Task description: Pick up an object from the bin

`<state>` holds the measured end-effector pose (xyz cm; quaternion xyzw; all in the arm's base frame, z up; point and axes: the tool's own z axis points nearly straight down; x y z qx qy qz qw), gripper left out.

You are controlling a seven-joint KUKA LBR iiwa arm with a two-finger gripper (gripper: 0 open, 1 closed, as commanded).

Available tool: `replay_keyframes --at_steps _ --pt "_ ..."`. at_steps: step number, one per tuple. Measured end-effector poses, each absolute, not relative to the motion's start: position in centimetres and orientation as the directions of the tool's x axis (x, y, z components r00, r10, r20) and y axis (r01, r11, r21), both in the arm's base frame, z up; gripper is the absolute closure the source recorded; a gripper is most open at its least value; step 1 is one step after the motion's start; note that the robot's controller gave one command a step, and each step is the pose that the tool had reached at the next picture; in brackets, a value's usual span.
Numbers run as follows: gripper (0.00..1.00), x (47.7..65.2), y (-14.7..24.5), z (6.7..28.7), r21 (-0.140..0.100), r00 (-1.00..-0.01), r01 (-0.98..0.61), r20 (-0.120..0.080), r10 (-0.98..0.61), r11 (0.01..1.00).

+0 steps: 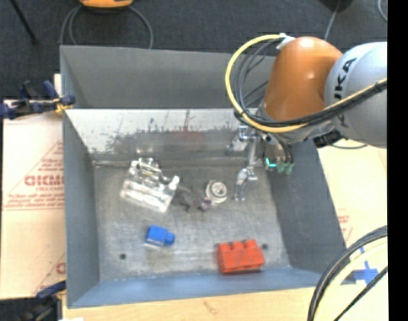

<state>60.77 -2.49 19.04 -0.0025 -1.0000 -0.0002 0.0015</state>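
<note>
My gripper [243, 184] hangs under the orange-covered wrist, over the right middle of the bin floor. Just left of it lies a small round silver-and-white piece [216, 191], close to the gripper but apart from it. A small dark bit [186, 200] lies left of that round piece. A red block with studs [241, 256] rests near the bin's front wall, below the gripper.
A clear plastic holder [149, 186] lies at the left middle of the floor. A small blue piece [160, 236] sits in front of it. The arm and its cables cover the bin's right back corner.
</note>
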Motion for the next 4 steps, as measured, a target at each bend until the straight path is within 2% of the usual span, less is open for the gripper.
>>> replay_keyframes --at_steps 1,2,3,4 --pt "0.0 61.9 0.3 7.3 0.002 -0.997 0.081 -0.01 0.081 0.997" --pt "1.0 62.1 0.3 7.7 0.002 -0.997 0.079 -0.017 0.079 0.997" --pt "1.0 62.2 -0.5 17.4 0.002 -0.995 0.096 -0.012 0.096 0.995" --pt "1.0 62.2 -0.1 28.7 0.003 -0.996 0.085 -0.014 0.085 0.996"
